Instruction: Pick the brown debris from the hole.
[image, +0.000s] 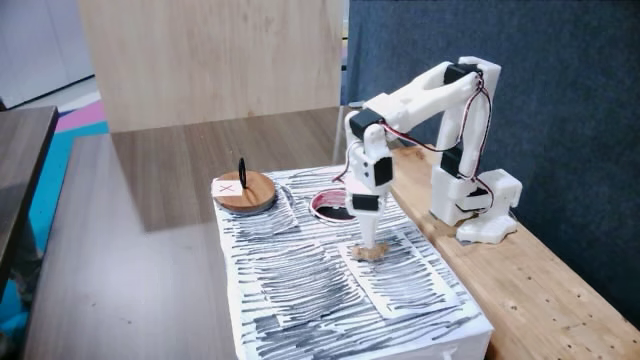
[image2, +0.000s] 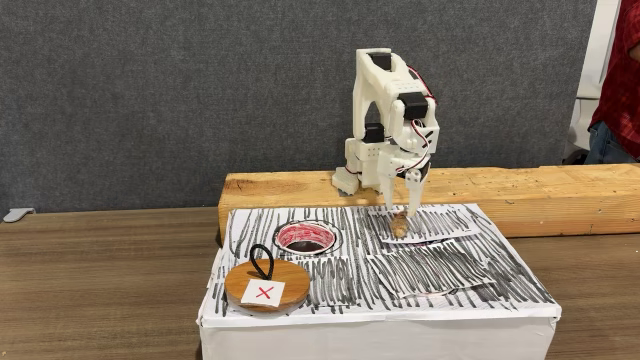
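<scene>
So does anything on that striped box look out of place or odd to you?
Yes: the brown debris lies outside the hole, on the striped sheet, at the tip of the robot's hand. The sheet's corners also lift slightly. The wooden lid sits beside the hole.

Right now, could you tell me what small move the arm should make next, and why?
Probably open the end effector and lift straight up. The debris sits at its tip on the striped surface, well away from the hole, so it looks already taken out and set down. Whether the fingers are gripping it cannot be told, so release first, then rise.
</scene>
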